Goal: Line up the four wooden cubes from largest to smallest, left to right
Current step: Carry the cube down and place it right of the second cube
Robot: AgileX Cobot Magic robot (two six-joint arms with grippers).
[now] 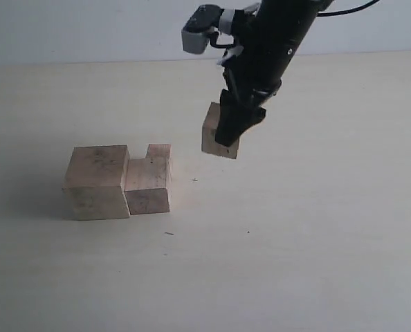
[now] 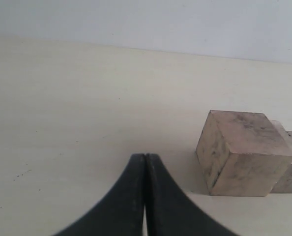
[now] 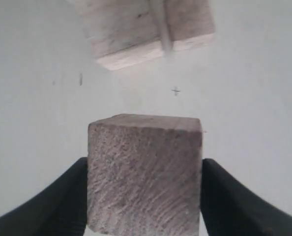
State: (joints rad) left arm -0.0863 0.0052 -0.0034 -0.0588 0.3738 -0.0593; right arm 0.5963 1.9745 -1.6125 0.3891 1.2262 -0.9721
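Bench (image 1: 316, 263): pale, plain.
Right jaws: partly spread, gripping the held cube (image 1: 209, 135) in the air.
Left jaws: pressed together, empty.
Row: largest cube (image 1: 98, 181) touched next cube (image 1: 148, 187); its free end lay at 8 o'clock from the held cube, right arm nearer.

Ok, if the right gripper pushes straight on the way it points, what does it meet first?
Probably bare table, with the held cube landing first, short of the grouped cubes; depth is unclear.
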